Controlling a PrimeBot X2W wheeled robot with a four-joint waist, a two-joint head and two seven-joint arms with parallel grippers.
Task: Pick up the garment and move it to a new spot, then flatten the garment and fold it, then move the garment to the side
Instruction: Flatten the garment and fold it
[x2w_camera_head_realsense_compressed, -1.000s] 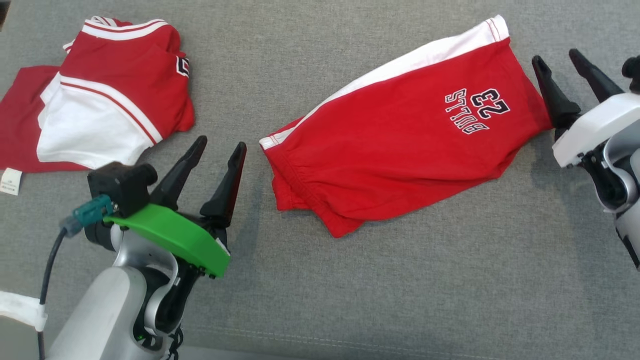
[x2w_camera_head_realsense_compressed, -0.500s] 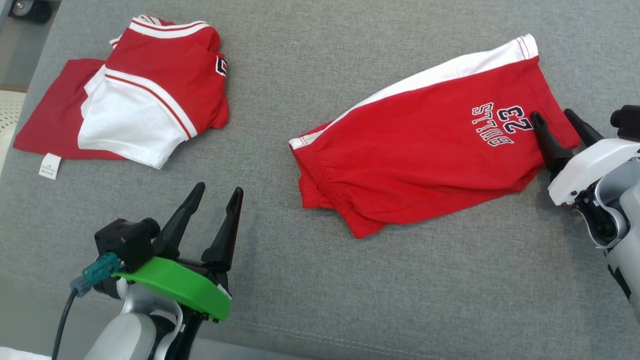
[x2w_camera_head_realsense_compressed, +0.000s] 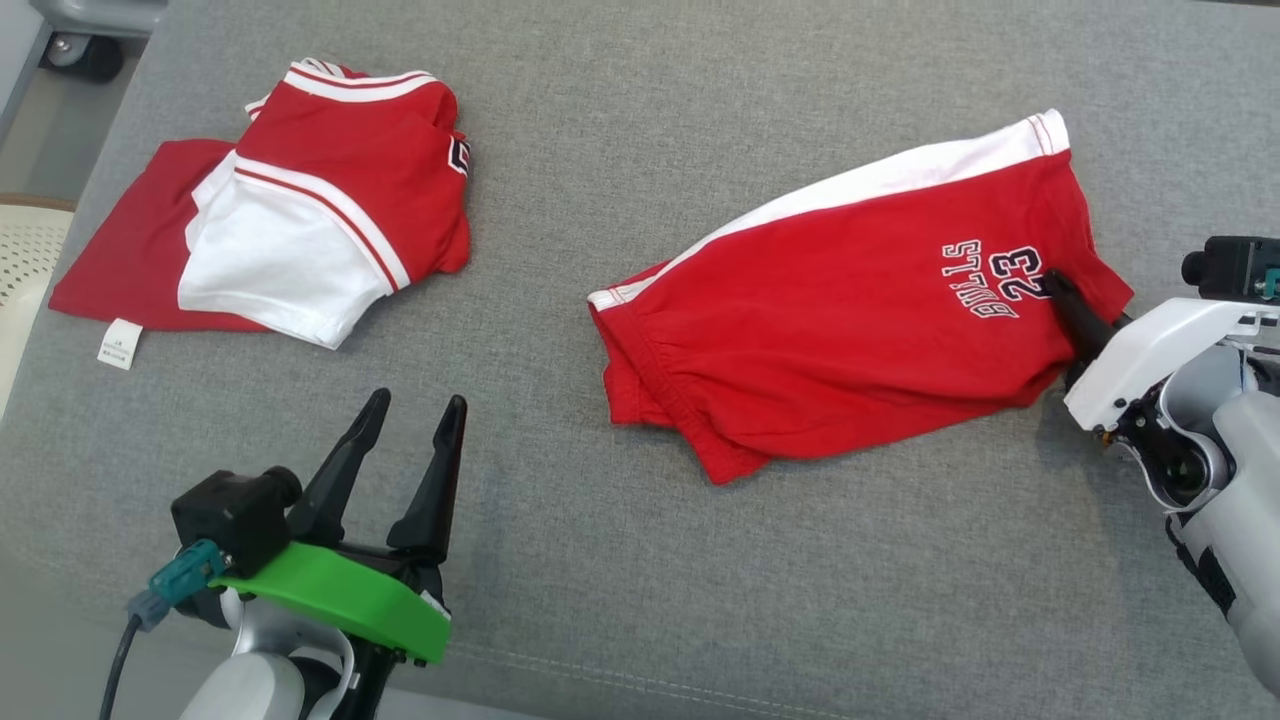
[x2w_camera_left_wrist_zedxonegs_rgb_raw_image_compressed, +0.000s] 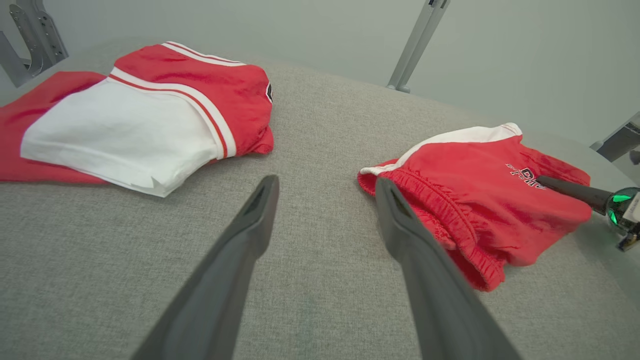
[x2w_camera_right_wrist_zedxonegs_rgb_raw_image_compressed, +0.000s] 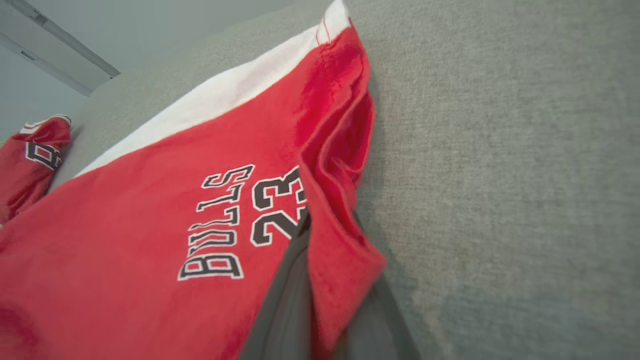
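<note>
The garment, red shorts (x2w_camera_head_realsense_compressed: 850, 330) with a white side stripe and "BULLS 23" print, lies spread on the grey fabric surface (x2w_camera_head_realsense_compressed: 640, 600), right of centre. My right gripper (x2w_camera_head_realsense_compressed: 1058, 288) is shut on the shorts' right hem beside the print. In the right wrist view a fold of the shorts (x2w_camera_right_wrist_zedxonegs_rgb_raw_image_compressed: 150, 225) is pinched between the fingers of the right gripper (x2w_camera_right_wrist_zedxonegs_rgb_raw_image_compressed: 325, 260). My left gripper (x2w_camera_head_realsense_compressed: 417, 400) hangs open and empty at the lower left. In the left wrist view the left gripper (x2w_camera_left_wrist_zedxonegs_rgb_raw_image_compressed: 327, 182) points between both garments, with the shorts (x2w_camera_left_wrist_zedxonegs_rgb_raw_image_compressed: 475, 200) to its right.
A second red and white garment, a jersey (x2w_camera_head_realsense_compressed: 320, 220), lies crumpled at the far left, its tag on the surface. A cream perforated object (x2w_camera_head_realsense_compressed: 25, 260) and a caster wheel (x2w_camera_head_realsense_compressed: 85, 55) stand beyond the left edge. Metal legs (x2w_camera_left_wrist_zedxonegs_rgb_raw_image_compressed: 415, 45) rise behind the surface.
The head camera has shifted. My right gripper went from open beside the shorts' right end onto the hem and shut on it. The left gripper stayed open.
</note>
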